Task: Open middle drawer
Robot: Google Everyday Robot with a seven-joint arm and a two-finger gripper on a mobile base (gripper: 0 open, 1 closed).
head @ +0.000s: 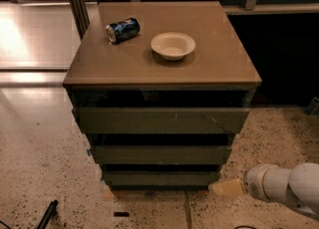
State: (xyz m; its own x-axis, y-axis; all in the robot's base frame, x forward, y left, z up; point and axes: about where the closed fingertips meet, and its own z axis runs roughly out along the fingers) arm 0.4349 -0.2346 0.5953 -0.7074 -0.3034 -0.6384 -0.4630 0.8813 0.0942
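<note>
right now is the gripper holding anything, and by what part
Nothing is held. The gripper hangs low near the floor, just right of the bottom drawer, with no hold on the middle drawer.

Cabinet top, can, bowl, gripper near floor

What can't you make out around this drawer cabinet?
Camera view only:
- Dark olive-grey middle drawer: inside hidden behind its slab front.
- Pale tan gripper, low by the cabinet at its bottom right corner: contact with the cabinet unclear; its white arm is cut by the right edge.
- Blue drink can lying on top: print unreadable.
- Black object, bottom left: cut by the edge.
</note>
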